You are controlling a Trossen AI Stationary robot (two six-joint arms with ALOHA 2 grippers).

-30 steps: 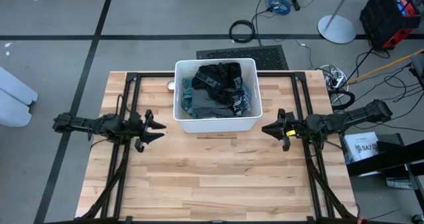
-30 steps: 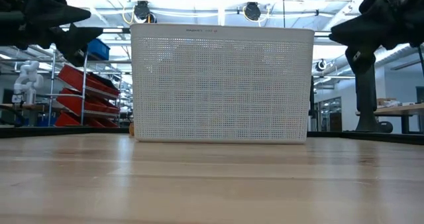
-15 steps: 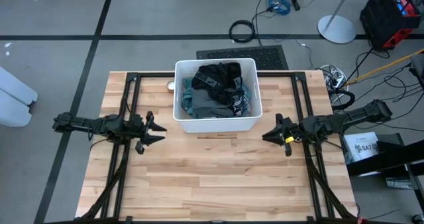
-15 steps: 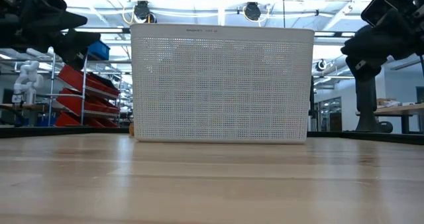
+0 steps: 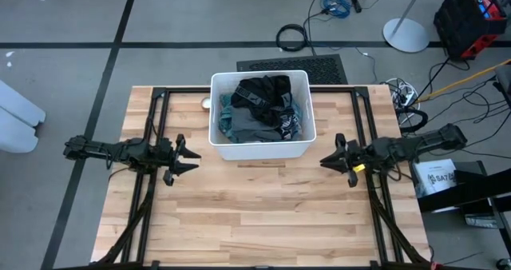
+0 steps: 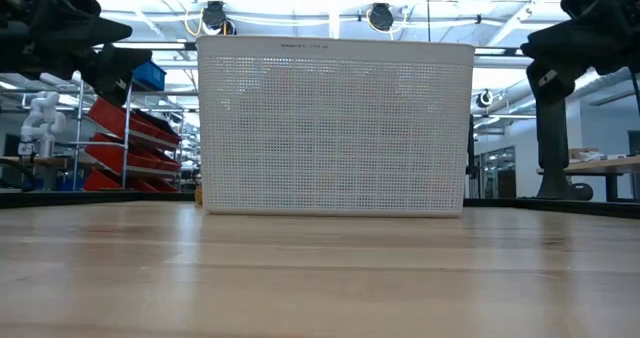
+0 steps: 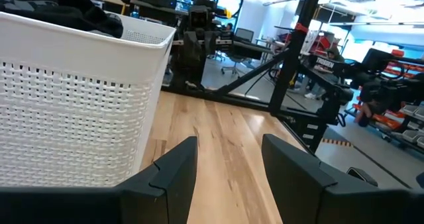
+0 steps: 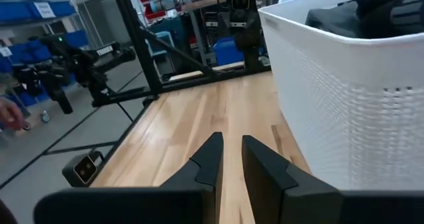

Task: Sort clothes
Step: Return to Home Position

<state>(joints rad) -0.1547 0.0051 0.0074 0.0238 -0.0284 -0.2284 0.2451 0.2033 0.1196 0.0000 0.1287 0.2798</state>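
Observation:
The clothes [image 5: 259, 110] lie heaped in a white perforated bin [image 5: 260, 152] at the middle of the table's far half; dark grey, black, teal and striped pieces show on top. The bin's wall [image 6: 335, 128] fills the upper middle of the low view. My left gripper [image 5: 194, 156] hovers open above the table, left of the bin, pointing level toward the table's right edge; its fingers [image 7: 179, 161] hold nothing. My right gripper [image 5: 324, 160] hovers right of the bin, pointing level toward the left edge. Only a narrow slit shows between its fingers [image 8: 211, 156], with nothing in it.
The bare wooden tabletop [image 5: 255, 214] stretches from the bin to the near edge. A small round object [image 5: 205, 104] lies by the bin's far left corner. Black frame rails [image 5: 152, 126] run along both sides of the table. Cables and a stand sit on the floor beyond.
My right gripper has drawn back a little toward the table's right and near edges, and its wrist has rolled slightly. Its fingers keep the same narrow slit. The bin and clothes have not moved.

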